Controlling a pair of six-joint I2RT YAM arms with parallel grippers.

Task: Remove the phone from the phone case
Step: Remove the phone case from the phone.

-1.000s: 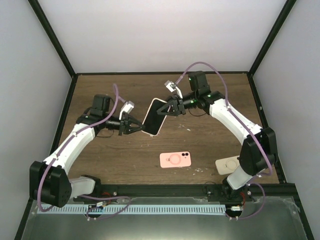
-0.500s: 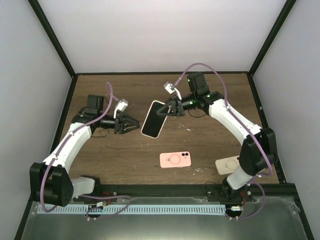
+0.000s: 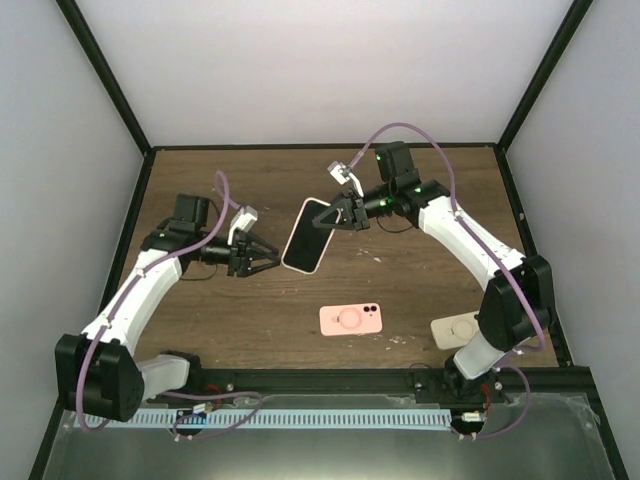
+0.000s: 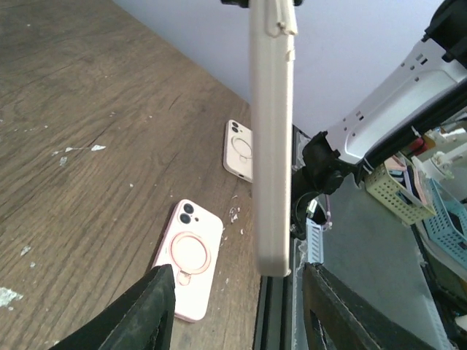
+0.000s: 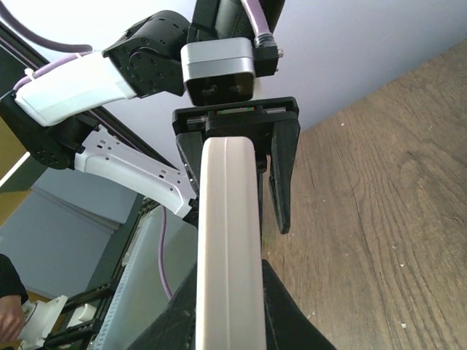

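The right gripper [image 3: 339,216] clamps the phone [image 3: 308,236] between shut jaws, while the left gripper [image 3: 270,259] gapes empty just before its free end.

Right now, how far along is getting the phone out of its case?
Early. Done: the phone, in its case, is off the table, clamped at one end in the right jaws. In hand: the left jaws stand open beside it, not touching. Left: pulling the two apart.

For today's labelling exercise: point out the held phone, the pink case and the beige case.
held phone [image 3: 308,236]: top view, screen middle.
pink case [image 3: 351,319]: top view, back ring.
beige case [image 3: 450,331]: top view, back.
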